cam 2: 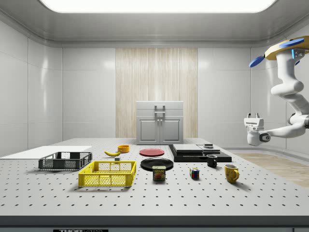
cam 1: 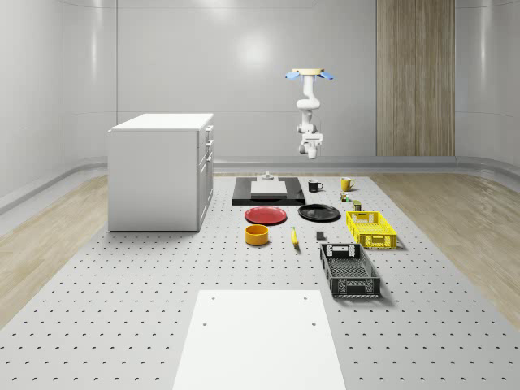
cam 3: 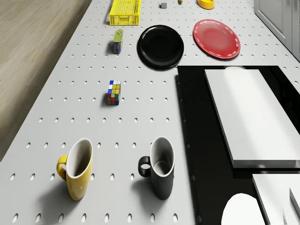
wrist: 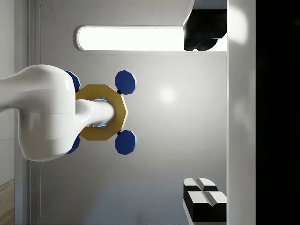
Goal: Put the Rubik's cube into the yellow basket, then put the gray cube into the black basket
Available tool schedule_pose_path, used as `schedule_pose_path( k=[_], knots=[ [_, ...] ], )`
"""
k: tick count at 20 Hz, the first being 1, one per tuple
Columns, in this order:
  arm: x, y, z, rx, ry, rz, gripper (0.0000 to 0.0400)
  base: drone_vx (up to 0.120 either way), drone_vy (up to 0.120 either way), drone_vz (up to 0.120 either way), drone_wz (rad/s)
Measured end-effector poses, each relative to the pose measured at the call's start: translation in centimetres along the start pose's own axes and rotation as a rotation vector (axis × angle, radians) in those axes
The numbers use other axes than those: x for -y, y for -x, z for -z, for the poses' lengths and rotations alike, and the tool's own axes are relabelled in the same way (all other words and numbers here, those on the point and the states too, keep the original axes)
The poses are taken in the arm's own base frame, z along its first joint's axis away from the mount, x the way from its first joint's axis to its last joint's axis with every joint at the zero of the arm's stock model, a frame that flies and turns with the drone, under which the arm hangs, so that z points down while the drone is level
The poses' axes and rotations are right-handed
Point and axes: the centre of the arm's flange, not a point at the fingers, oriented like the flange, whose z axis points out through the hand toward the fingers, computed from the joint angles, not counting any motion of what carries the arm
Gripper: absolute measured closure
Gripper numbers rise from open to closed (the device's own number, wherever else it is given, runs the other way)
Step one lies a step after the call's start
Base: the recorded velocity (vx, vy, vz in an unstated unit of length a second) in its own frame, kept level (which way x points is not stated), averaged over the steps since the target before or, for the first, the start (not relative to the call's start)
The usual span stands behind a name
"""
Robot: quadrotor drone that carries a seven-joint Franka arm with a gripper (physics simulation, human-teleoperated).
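Note:
The Rubik's cube (cam 3: 113,92) (cam 2: 194,173) lies on the perforated table near the black mug (cam 3: 161,169) and the yellow mug (cam 3: 77,172). Further along stands the yellow basket (cam 1: 371,228) (cam 2: 108,174), and beyond it the black basket (cam 1: 349,270) (cam 2: 65,161). The small gray cube (cam 1: 320,236) (cam 3: 163,5) rests between the banana and the yellow basket. The drone (cam 1: 309,75) (cam 2: 289,48) hovers high above the table's far end, behind the mugs. My gripper (cam 2: 253,117) (wrist: 206,117) hangs well above the table, turned up toward the drone, open and holding nothing.
A white cabinet (cam 1: 161,171) stands at the whole-scene view's left. A black slab (cam 1: 268,193) carries a white block. A red plate (cam 1: 266,214), black plate (cam 1: 318,213), orange bowl (cam 1: 257,234), banana (cam 1: 294,236) and a can (cam 3: 118,41) lie about.

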Motion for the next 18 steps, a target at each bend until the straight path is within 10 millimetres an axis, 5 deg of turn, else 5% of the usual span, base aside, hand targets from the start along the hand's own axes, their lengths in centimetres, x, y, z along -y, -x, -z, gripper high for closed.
schedule_pose_path(
  k=[9,18],
  knots=[
    [0.1,-0.1,1.6,-0.005,-0.005,0.000,0.0000,0.000,0.120,0.000,0.000],
    [0.1,0.0,1.8,-0.010,-0.009,0.000,0.0000,0.120,0.120,0.000,0.000]
  ],
)
